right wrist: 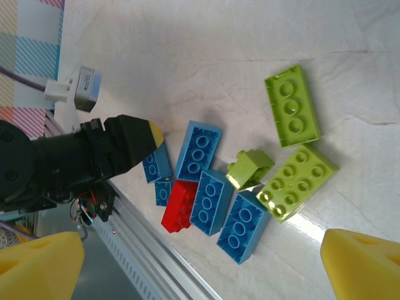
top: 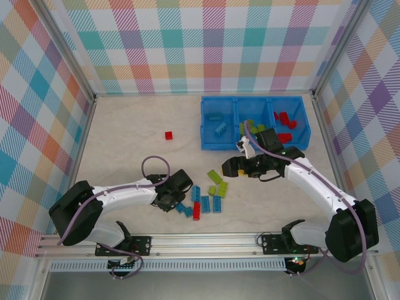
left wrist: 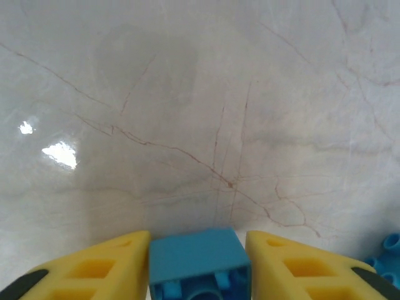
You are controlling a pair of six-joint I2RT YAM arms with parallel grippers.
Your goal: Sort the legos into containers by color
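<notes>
The left gripper [left wrist: 199,242] was closing its jaws on a blue brick [left wrist: 200,265]; next, lift it to the left compartment [top: 209,139]. The right gripper [right wrist: 200,250] gaped wide, empty.

Glossy veined marble-look table [left wrist: 219,125], smooth shiny plastic legos [right wrist: 199,150], blue plastic bin [top: 204,122]

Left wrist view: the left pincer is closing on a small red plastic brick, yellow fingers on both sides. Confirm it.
Not right. The left wrist view shows the left pincer closing on a small light blue plastic brick, not a red one. Its yellow fingers do flank it on both sides.
</notes>
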